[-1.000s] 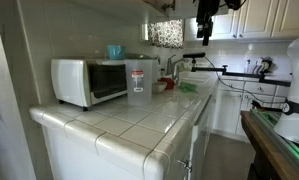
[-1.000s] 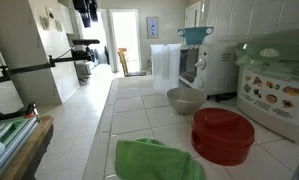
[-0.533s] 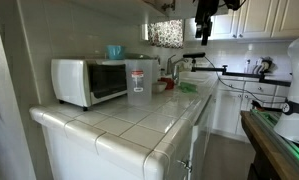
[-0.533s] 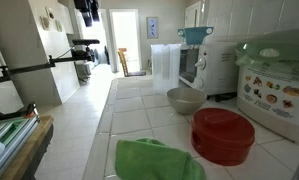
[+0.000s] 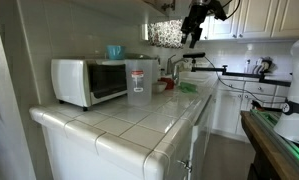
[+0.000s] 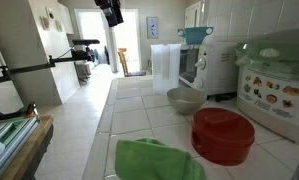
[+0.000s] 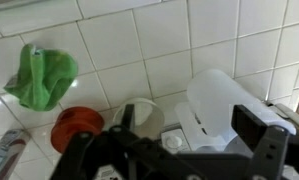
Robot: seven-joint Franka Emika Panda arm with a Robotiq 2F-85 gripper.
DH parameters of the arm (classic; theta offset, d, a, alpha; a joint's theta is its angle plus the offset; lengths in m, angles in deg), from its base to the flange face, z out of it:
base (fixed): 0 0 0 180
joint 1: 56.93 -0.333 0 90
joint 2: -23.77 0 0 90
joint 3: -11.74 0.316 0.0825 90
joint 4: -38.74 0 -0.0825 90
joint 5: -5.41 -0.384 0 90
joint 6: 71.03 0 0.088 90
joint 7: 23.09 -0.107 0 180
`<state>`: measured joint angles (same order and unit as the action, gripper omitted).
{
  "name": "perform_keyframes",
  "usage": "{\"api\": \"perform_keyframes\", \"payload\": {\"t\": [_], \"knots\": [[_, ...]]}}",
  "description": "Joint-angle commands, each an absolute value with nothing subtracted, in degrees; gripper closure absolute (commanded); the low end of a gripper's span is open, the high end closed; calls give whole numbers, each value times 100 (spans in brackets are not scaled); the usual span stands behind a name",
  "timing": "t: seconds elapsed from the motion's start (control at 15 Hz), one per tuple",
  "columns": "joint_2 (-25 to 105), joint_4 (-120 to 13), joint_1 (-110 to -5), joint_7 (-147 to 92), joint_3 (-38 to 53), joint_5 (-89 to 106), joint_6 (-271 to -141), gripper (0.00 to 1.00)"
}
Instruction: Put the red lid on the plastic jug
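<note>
The red lid (image 6: 223, 135) lies flat on the tiled counter next to a green cloth (image 6: 159, 160); it also shows in the wrist view (image 7: 77, 128) and, small, in an exterior view (image 5: 166, 85). The clear plastic jug (image 5: 140, 82) stands upright beside the white microwave (image 5: 89, 82), and shows in the other exterior view (image 6: 164, 68) and from above in the wrist view (image 7: 224, 100). My gripper (image 5: 194, 25) hangs high in the air, well above the counter and apart from both things. It is open and empty (image 7: 189, 120), and also shows in an exterior view (image 6: 111, 12).
A teal cup (image 5: 114, 51) sits on the microwave. A grey bowl (image 6: 185, 99) stands between lid and jug. An appliance with food pictures (image 6: 274, 85) stands by the wall. Upper cabinets (image 5: 259, 15) hang near the arm. The counter edge (image 5: 179, 130) drops to the floor.
My gripper has swung sideways and a little lower, over the counter, between half a second ago and now. The lid, jug and other objects have not moved.
</note>
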<state>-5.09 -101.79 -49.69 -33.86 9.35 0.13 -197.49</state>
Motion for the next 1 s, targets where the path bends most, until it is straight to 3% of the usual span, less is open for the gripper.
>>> {"api": "perform_keyframes", "payload": {"t": [0.0, 0.47, 0.93], "knots": [[-94, -10068, -4718, -3452, 928, 482, -20220, 0], [1062, -9632, -4539, -3475, 604, 494, -21093, 0], [1835, -9095, -4499, -3508, 193, 252, -21061, 0]]}}
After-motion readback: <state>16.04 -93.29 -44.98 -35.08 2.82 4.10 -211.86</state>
